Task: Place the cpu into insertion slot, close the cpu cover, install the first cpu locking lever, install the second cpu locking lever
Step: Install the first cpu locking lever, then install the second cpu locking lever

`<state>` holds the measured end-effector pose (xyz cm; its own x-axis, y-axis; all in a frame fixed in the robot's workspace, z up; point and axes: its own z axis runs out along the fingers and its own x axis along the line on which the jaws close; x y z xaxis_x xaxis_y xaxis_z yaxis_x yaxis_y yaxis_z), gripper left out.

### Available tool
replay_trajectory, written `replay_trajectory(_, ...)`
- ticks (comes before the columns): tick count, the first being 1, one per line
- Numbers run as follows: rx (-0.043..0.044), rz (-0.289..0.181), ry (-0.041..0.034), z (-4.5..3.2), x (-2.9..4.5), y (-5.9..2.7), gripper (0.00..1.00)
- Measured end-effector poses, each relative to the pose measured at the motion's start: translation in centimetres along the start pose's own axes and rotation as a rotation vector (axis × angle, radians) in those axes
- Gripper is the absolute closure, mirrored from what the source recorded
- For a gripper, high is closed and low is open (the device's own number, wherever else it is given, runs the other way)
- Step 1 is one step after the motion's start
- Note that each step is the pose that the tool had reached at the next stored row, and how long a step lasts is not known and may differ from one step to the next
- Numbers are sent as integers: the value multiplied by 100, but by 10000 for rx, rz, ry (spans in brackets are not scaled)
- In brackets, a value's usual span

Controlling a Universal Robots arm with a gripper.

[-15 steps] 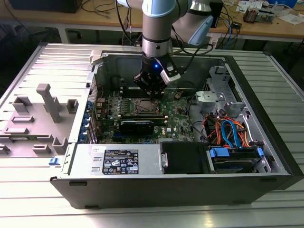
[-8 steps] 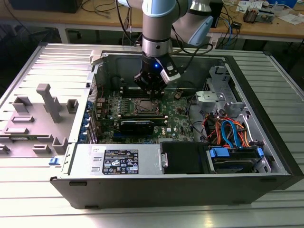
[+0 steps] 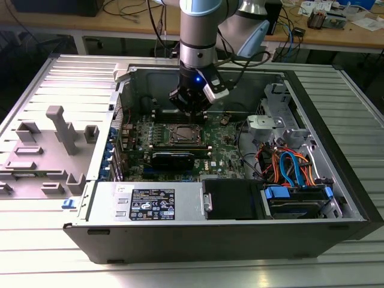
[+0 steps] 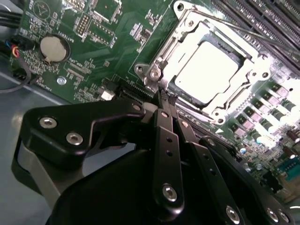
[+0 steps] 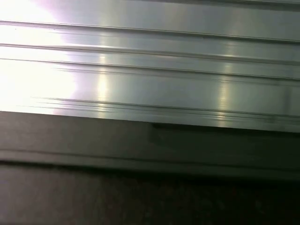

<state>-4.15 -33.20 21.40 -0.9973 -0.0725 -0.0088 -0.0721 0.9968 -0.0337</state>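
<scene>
The cpu (image 4: 208, 70) lies flat in the insertion slot (image 3: 182, 134) on the green motherboard (image 4: 112, 28), its metal top glaring bright. The silver cpu cover (image 4: 234, 101) is folded down around it, and the chip shows through its window. My gripper (image 4: 164, 95) is shut, its black fingers (image 4: 165, 140) pressed together with nothing seen between them. The tips sit just at one corner of the socket frame, near a screw (image 4: 154, 72). In the exterior view the gripper (image 3: 191, 109) hangs just behind the socket, inside the open computer case.
Long black memory slots (image 4: 262, 14) run beside the socket, and a coin battery (image 4: 54, 48) sits on the board. Case walls (image 3: 198, 207) surround the board. Orange and blue cables (image 3: 288, 165) and a drive bay lie at the exterior view's right. Grey fixtures (image 3: 57, 129) stand at its left.
</scene>
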Motion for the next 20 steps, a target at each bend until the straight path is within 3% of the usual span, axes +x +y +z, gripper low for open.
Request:
replay_trajectory(2,-1,-1,-1,1,3,-41,89)
replay_trajectory(16,0,-1,0,2,3,-46,89)
replay_trajectory(20,0,-1,0,2,6,-82,89)
